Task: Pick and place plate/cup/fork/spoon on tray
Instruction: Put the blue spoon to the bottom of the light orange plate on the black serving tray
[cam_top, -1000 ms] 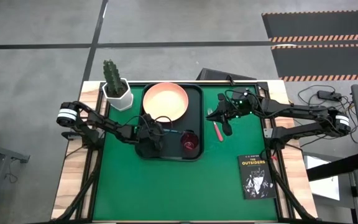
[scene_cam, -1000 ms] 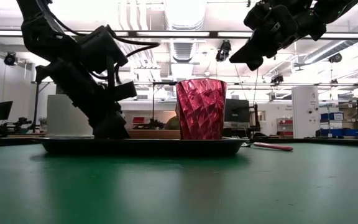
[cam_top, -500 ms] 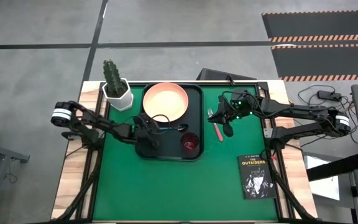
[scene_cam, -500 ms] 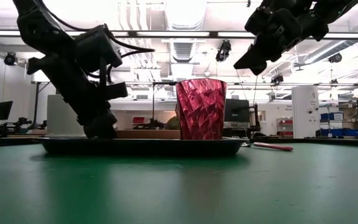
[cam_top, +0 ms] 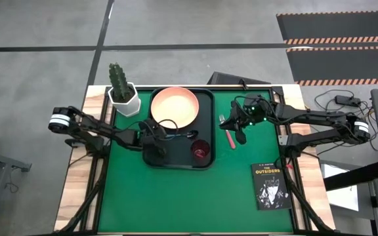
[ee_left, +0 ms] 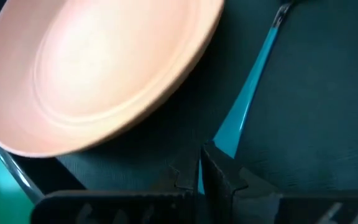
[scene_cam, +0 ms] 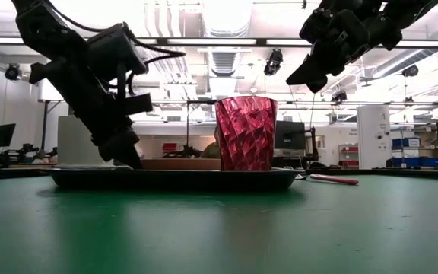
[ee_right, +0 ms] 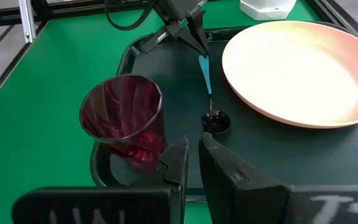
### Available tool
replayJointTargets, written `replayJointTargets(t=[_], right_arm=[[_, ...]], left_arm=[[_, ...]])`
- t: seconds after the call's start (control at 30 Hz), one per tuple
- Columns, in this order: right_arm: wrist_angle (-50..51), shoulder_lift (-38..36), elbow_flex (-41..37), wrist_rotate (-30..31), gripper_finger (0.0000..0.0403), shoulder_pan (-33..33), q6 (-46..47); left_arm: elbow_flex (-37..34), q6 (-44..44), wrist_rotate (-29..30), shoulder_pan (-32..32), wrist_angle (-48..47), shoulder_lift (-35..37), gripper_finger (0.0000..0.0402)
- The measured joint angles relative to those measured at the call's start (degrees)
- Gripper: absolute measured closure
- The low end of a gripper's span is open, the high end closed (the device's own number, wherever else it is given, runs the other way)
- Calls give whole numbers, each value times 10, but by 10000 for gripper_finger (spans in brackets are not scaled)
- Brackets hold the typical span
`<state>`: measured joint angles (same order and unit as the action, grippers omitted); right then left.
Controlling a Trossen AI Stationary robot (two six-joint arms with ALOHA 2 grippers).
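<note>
The dark tray (cam_top: pixel 208 124) holds the salmon-pink plate (cam_top: pixel 174 107), the maroon cup (cam_top: pixel 199 149) and the spoon (ee_left: pixel 244 102), which lies flat with its teal handle toward my left gripper. My left gripper (ee_left: pixel 199 171) is shut, low over the tray at the handle's free end; it also shows in the right wrist view (ee_right: pixel 201 51). The pink-handled fork (cam_top: pixel 229 136) lies on the green mat right of the tray. My right gripper (cam_top: pixel 240 136) is shut and empty, high above the mat near the fork (scene_cam: pixel 333 180). My left gripper's shut fingertips (ee_left: pixel 215 160) stand right at the free end of the spoon's handle (ee_left: pixel 225 142), slanting down from the table's left. I cannot tell whether they touch it. The spoon lies flat on the tray floor.
A white hexagonal pot with a cactus (cam_top: pixel 125 98) stands at the far left corner. A black book (cam_top: pixel 271 185) lies at the near right. Bare green mat spreads in front of the tray and between the tray and the book.
My left gripper has stayed low over the tray. The spoon has stayed lying on the tray.
</note>
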<state>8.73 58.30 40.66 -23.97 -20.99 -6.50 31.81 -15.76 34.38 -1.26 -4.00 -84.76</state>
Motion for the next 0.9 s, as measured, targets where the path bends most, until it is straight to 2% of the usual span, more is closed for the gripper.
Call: replayJointTargets(t=[0.1,0.23,0.3,0.4,0.57,0.9], right_arm=[[0,0,0,0,374,0,0],[0,0,0,0,374,0,0],[0,0,0,0,374,0,-1],[0,0,0,0,374,0,-1],[0,0,-2,0,374,0,0],[0,0,-2,0,374,0,0]], left_arm=[[0,1,-10,0,2,21,401],[0,31,-123,0,-6,44,401],[-3,40,-157,-1,-17,46,401],[-14,41,-156,0,-18,40,401],[-33,33,-117,0,9,26,402],[-37,11,-67,1,4,25,402]])
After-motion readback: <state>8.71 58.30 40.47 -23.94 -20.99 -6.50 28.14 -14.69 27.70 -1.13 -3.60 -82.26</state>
